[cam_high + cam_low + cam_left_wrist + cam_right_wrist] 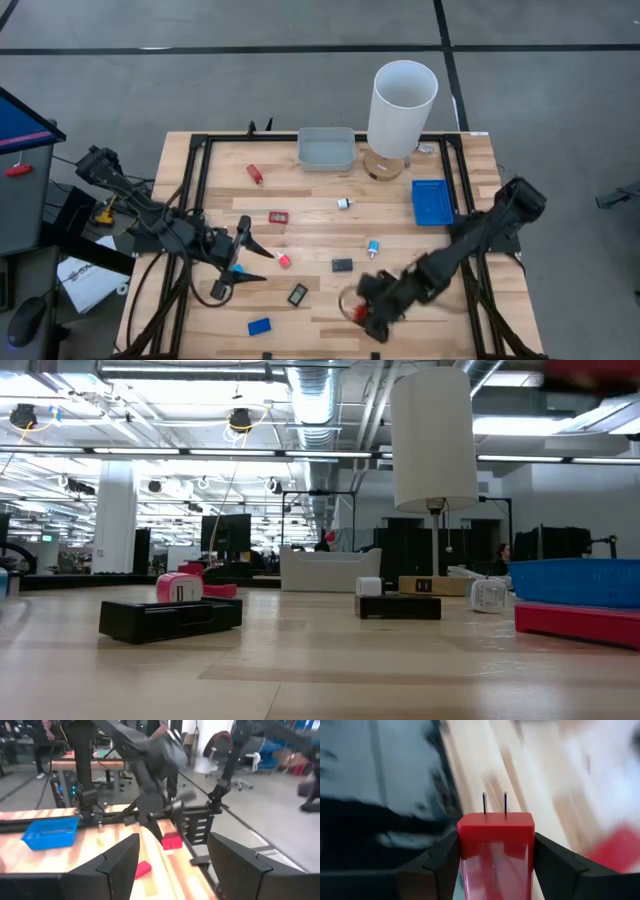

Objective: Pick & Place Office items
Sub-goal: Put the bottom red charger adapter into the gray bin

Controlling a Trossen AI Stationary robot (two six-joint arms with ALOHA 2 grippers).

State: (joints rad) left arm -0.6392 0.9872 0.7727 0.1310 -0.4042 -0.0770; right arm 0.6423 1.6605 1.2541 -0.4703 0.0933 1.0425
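The right claw (496, 851) grips a red plug (495, 851) above the desk (320, 225), while the left claw (250, 255) is spread wide.

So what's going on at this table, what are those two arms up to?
Two robot arms are sorting small office items scattered on a wooden table. The right gripper is shut on a red block with two metal prongs, a plug-like piece, held near the table's front edge. The left gripper is open near a small pink-red piece, holding nothing. A grey tray and a blue tray sit farther back, beside a white lamp. Other pieces lie loose on the table.
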